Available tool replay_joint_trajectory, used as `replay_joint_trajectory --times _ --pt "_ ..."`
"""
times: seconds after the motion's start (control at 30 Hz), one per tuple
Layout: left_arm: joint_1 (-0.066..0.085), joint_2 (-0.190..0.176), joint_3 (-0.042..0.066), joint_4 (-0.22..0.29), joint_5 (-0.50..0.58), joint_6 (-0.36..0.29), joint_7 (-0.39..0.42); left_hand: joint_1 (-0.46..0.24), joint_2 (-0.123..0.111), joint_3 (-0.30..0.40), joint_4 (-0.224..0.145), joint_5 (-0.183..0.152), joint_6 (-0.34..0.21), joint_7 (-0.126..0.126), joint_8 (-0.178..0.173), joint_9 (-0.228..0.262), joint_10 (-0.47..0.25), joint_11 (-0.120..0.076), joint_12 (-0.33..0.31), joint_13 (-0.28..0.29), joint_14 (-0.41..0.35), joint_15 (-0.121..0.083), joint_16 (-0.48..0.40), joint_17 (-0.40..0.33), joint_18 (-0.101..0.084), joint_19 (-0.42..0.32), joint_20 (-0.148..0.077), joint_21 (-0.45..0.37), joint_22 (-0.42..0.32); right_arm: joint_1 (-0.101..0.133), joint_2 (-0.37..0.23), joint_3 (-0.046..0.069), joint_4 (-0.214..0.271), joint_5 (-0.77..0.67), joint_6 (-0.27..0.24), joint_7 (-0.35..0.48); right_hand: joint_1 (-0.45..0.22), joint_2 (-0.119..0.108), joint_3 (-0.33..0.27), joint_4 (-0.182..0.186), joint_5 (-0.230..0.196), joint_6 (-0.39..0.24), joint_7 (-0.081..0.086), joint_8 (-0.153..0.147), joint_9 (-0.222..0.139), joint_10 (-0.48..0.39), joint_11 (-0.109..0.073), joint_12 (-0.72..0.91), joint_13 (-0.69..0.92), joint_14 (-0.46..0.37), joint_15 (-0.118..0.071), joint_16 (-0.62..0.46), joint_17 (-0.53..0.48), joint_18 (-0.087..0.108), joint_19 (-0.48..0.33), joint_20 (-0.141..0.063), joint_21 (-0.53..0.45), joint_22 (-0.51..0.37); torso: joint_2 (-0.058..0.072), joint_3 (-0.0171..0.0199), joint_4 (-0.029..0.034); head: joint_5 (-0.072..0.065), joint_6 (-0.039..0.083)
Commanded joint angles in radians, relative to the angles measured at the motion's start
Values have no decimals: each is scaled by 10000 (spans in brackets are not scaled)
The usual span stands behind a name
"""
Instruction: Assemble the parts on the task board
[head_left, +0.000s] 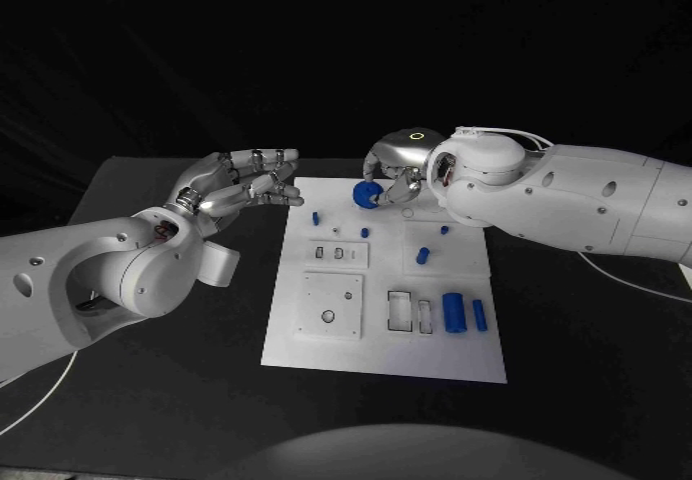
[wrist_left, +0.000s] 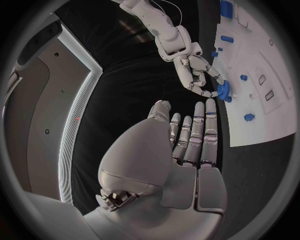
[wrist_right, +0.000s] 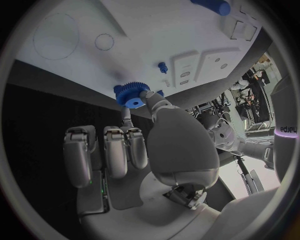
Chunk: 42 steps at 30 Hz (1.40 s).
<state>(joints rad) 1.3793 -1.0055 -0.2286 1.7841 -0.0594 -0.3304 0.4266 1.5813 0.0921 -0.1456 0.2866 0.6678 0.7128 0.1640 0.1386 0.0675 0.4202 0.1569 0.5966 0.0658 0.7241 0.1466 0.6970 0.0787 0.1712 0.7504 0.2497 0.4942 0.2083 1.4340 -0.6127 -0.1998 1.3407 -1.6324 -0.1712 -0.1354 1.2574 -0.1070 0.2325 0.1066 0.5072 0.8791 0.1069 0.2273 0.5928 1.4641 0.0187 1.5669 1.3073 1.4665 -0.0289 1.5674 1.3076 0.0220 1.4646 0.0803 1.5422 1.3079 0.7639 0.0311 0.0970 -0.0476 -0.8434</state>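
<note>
**Blue gear held at the far edge of the task board; seating not yet done**

A blue gear (head_left: 368, 193) was found pinched between the thumb and a finger of the right robot hand (head_left: 397, 170), the remaining fingers lying curled in behind it. The gear was held at the far edge of the task board (head_left: 387, 352), beside two faint circles (wrist_right: 104, 41) drawn on the plate; whether it hung just over the board or just past its edge could not be told. The left robot hand (head_left: 238, 183) was seen off the board's edge, across from the right robot hand, fingers apart and nothing in them.

It is judged that the step in hand is the carrying of the gear to its seat. For a sound result the gear's face should be kept level with the plate, its bore lined up over the seat before lowering, and the pinch released only once the gear sits flat.

Nearest the right robot hand, a small blue peg (head_left: 316, 216) and further small blue pieces (head_left: 365, 232) were noted on the board. Farther from it lay the recessed slots (head_left: 411, 311), a blue cylinder (head_left: 453, 312) and a slimmer blue pin (head_left: 479, 315). The small pieces close to the gear are judged the likeliest to be knocked. The black surface (head_left: 173, 380) carried the board.
</note>
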Motion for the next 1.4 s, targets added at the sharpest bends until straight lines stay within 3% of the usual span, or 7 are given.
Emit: replay_joint_trajectory --times 0.03,0.37,0.83,1.1,1.4 --pt "5 31 6 29 -54 120 21 72 -3 44 8 61 18 61 43 6 -3 46 47 -5 -52 19 53 -9 46 -81 -4 -7 17 -42 172 3 -164 32 388 100 10 123 70 17 53 202 -140 -54 -5 1067 39 39 2635 1043 1 34 2632 -106 717 13 -54 2477 6 5 -16 32 -15" --pt "4 64 5 -13 -55 129 11 73 -8 44 9 63 18 61 45 6 1 47 49 -5 -51 18 55 -9 46 -83 -4 -5 17 -160 479 3 -435 87 688 94 -20 102 142 6 15 140 -77 -248 -115 1067 81 39 2635 1043 51 34 2632 -91 671 58 -99 2457 -7 -1 -36 50 -73" --pt "4 107 5 -43 -55 141 13 73 -8 44 9 63 18 61 45 6 1 47 49 -5 -51 18 55 -9 46 -83 -4 -5 17 -183 686 4 -632 178 868 109 -28 111 207 -9 -13 97 -44 -394 -196 1067 104 39 2635 1043 80 34 2632 -80 635 89 -134 2443 -20 0 -30 25 -64" --pt "4 113 5 -41 -56 132 25 73 -8 44 9 63 18 61 45 6 1 47 49 -5 -51 18 55 -9 46 -83 -4 -5 17 -197 802 4 -739 204 977 61 -80 92 319 -24 -63 -46 16 -742 -426 1067 145 39 2635 1043 120 34 2632 -57 564 137 -205 2413 -18 -2 -28 29 -39" --pt "4 119 5 -38 -56 129 20 73 -8 44 9 63 18 61 45 6 1 47 49 -5 -51 18 55 -9 46 -83 -4 -5 17 -206 853 4 -788 195 1138 -7 -178 8 506 -93 -230 -611 124 -1570 -1119 1067 218 39 2635 1043 149 34 2632 -33 494 176 -278 2383 -15 -4 -29 47 -16"
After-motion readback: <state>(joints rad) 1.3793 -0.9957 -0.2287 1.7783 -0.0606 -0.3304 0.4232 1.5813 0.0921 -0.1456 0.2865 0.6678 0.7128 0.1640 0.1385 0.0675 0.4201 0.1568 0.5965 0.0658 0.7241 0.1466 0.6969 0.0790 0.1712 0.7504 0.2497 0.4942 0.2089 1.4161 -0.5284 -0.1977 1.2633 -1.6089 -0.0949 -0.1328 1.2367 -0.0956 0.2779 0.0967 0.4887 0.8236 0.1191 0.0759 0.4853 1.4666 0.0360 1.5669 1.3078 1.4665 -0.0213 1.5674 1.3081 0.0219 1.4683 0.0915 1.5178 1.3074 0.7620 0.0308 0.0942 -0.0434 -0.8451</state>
